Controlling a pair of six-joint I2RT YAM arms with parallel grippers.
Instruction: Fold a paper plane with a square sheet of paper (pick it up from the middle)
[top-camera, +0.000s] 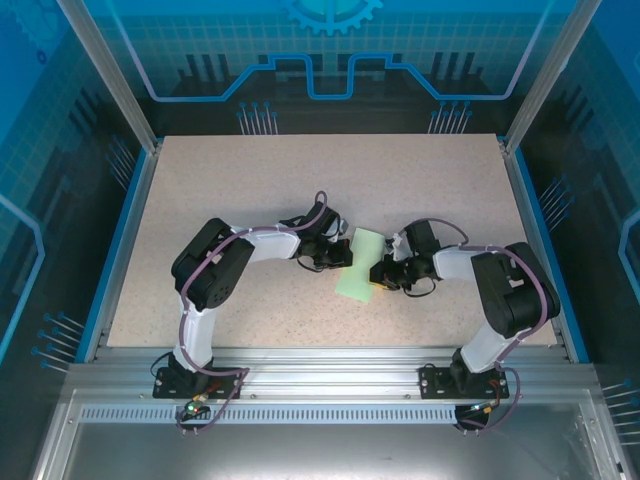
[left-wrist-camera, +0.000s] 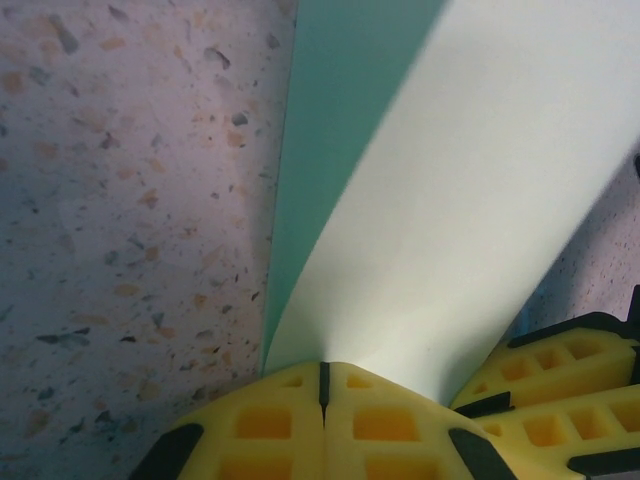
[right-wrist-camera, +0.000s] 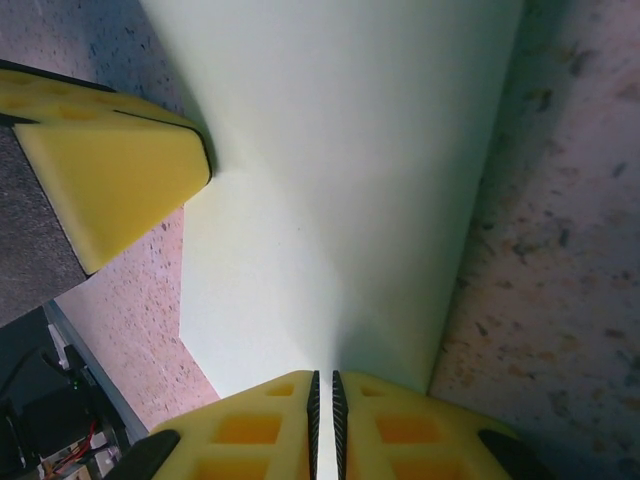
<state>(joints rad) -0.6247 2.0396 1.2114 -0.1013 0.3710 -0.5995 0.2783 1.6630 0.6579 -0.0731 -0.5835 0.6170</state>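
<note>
The right yellow-padded gripper (right-wrist-camera: 323, 378) is at the right edge of the folded pale mint-green paper sheet (top-camera: 361, 264), fingers slightly apart. Slightly farther back, the left yellow-padded gripper (left-wrist-camera: 323, 368) pinches its left edge, mid-way across the speckled beige table (top-camera: 250, 180).

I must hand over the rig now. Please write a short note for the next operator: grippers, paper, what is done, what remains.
Left gripper: fingers shut on one side of the thin pale mint-green paper sheet.
Right gripper: slightly open at the opposite side.
Sheet: mid speckled beige table, curled over itself.
Done: one fold seems begun.
Left: crease it, all later folds.
</note>
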